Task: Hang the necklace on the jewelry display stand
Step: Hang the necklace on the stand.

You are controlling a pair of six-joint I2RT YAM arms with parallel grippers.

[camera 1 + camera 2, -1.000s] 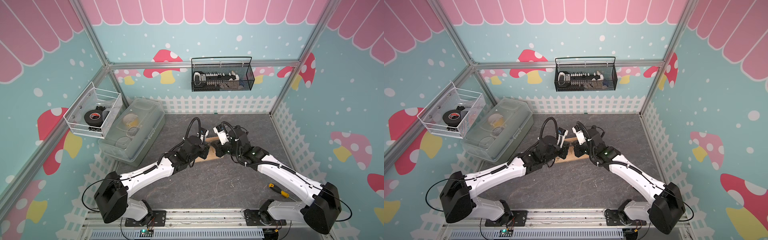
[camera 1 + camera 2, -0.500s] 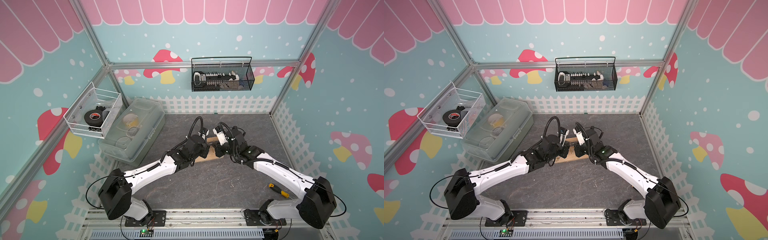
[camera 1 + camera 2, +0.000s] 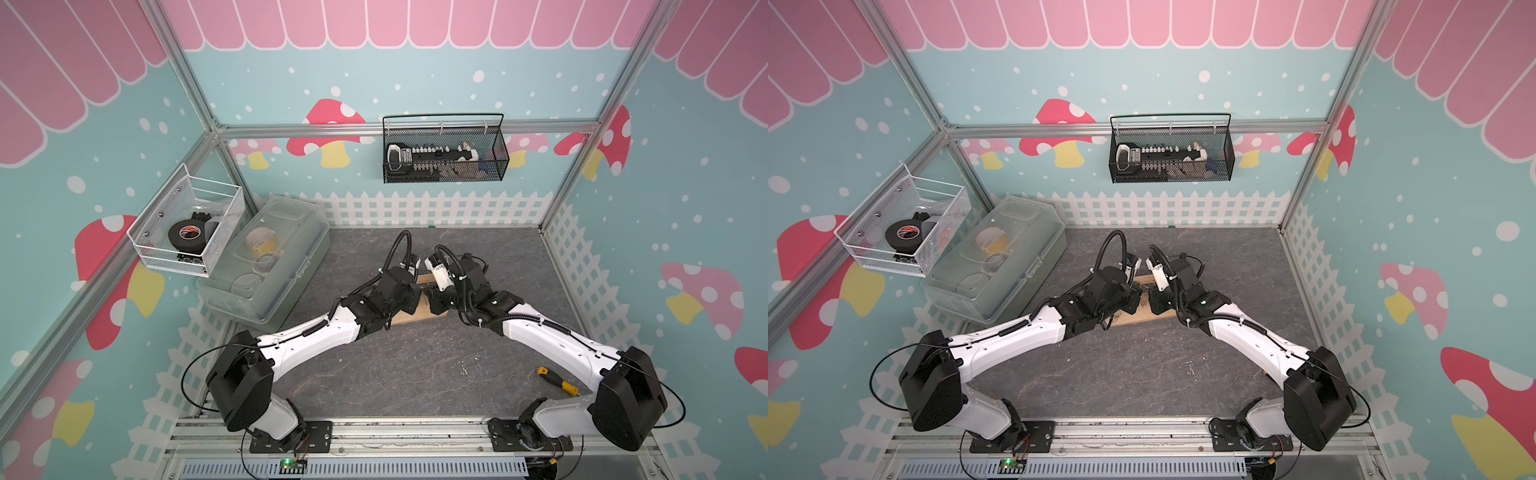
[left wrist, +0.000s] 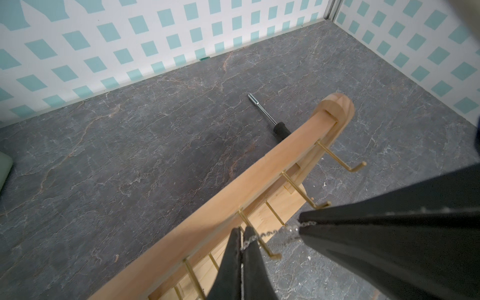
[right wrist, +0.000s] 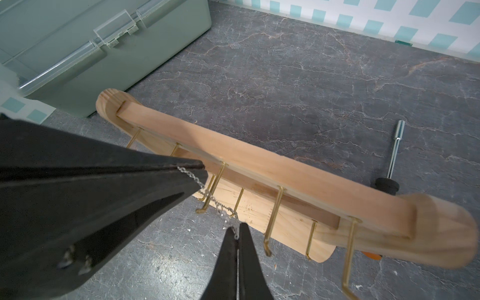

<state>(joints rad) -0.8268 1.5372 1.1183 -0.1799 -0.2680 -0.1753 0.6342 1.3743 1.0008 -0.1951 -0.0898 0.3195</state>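
The grey marbled table (image 3: 415,365) carries a clear plastic lidded box (image 3: 266,266) at 10 o'clock, lid closed, touching the left fence trim. Further out at 10 o'clock, a white wire basket (image 3: 226,232) on the left wall holds a black tape roll (image 3: 188,235). At 12 o'clock, a black mesh basket (image 3: 490,166) hangs on the back rail with small parts inside. A yellow-and-black screwdriver (image 3: 557,380) lies at 4 o'clock. A nut driver (image 4: 267,117), silver shaft and black grip, lies flat on the table.
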